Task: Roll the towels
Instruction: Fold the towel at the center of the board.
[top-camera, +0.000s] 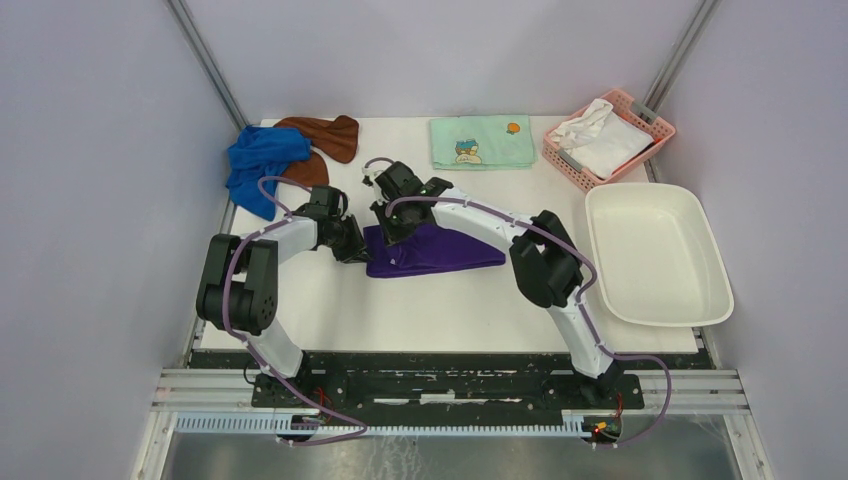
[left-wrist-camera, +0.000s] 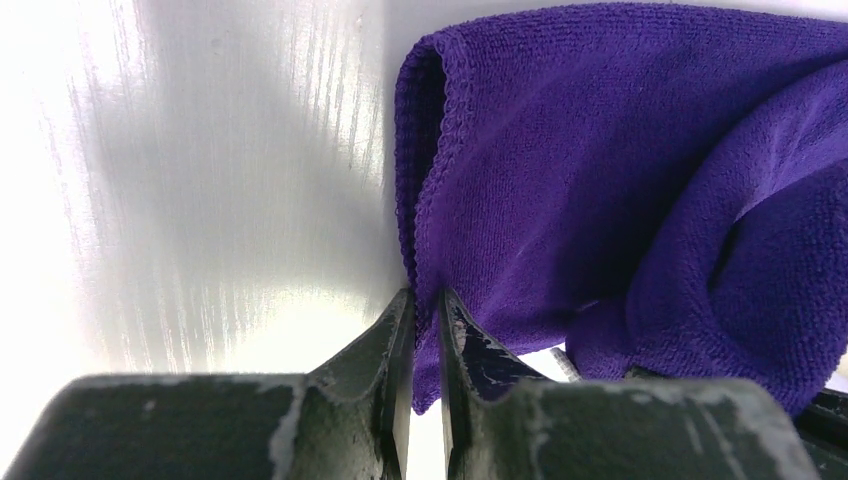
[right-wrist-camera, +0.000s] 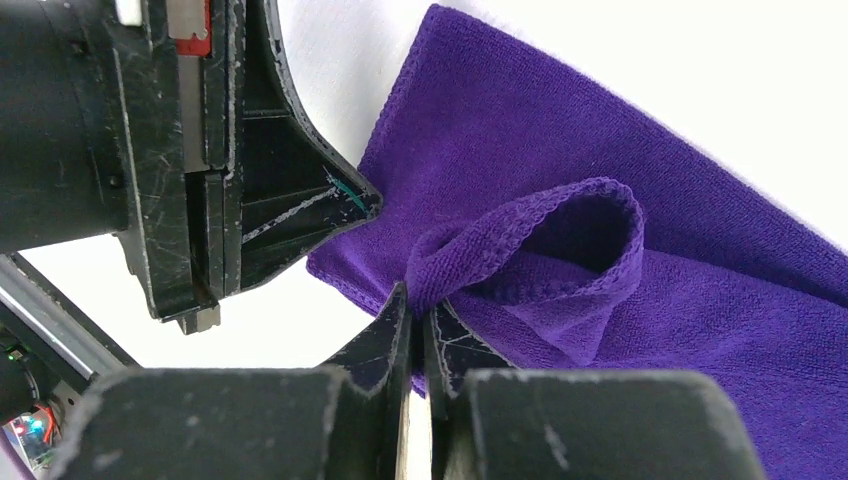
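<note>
Working over the white table, I have the dark purple towel lying beneath both wrists, its bulk stretching away to the right of the fingers. The blue towel and rust-brown towel lie crumpled well beyond my left gripper, which pinches the purple hem. Just beside it, my right gripper pinches a curled-over fold, so, I judge, the roll starts evenly from this end.
</note>
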